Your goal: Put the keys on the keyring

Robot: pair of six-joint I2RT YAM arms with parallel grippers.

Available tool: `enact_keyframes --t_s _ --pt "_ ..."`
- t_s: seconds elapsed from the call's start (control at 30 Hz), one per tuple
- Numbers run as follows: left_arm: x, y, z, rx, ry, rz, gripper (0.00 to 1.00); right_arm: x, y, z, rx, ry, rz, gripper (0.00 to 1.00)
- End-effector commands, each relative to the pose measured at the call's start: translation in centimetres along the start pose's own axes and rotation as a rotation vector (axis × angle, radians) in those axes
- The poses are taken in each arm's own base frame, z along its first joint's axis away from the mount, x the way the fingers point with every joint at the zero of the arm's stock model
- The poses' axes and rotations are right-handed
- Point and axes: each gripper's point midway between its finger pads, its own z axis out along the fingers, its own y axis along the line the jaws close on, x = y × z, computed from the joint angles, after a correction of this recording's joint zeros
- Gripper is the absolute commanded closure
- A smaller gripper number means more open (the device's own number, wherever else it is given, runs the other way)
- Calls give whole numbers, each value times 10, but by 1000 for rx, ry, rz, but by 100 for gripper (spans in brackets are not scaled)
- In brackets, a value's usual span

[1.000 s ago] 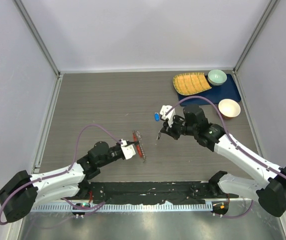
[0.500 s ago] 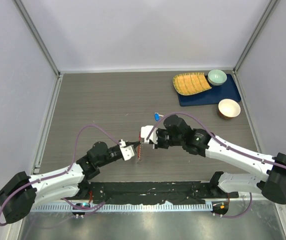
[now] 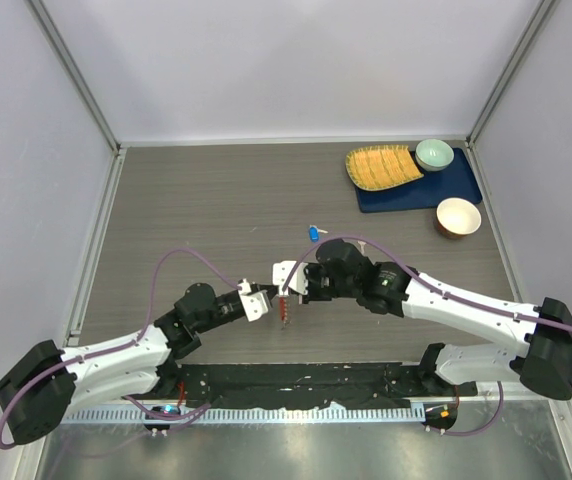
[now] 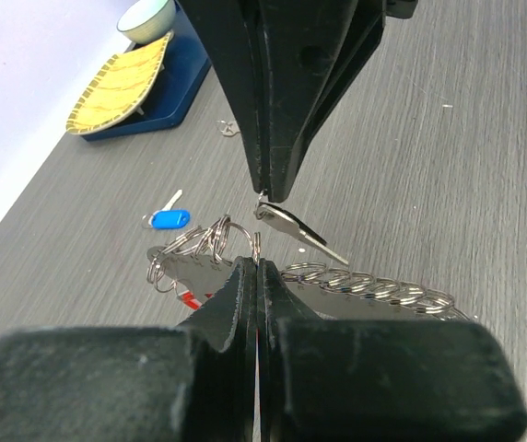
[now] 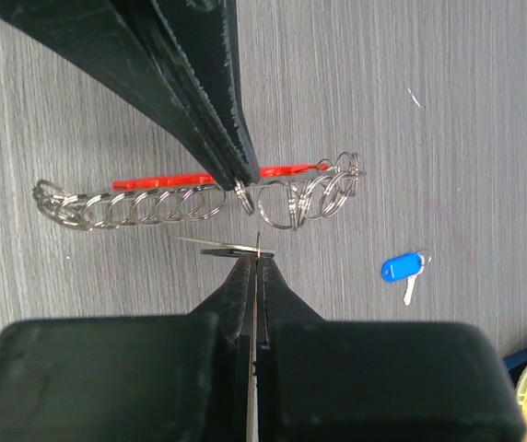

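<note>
One key (image 4: 286,224) in right pincer (image 5: 257,258)

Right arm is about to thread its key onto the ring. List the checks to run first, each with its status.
1. The left gripper is shut on the keyring: ok.
2. The right gripper is shut on the held key: ok.
3. The held key is already through a ring: not ok, it sits just beside the rings.
4. The target ring's split is opened for the key: cannot tell.
5. The blue key lies apart from both grippers: ok.
</note>
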Motion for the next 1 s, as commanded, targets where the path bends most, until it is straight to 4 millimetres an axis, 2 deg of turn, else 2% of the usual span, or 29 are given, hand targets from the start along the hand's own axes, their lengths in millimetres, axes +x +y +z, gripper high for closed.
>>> enact_keyframes --t_s 0.0,0.47,0.97 --pt "-23 3 4 -4 -91 16 100 -18 -13 -2 52 -54 -25 99" --pt "-25 6 4 -16 -96 15 100 -18 1 2 -11 -52 -34 99" --pt "-23 4 4 -5 -91 13 100 -15 -5 2 24 -28 -35 99"
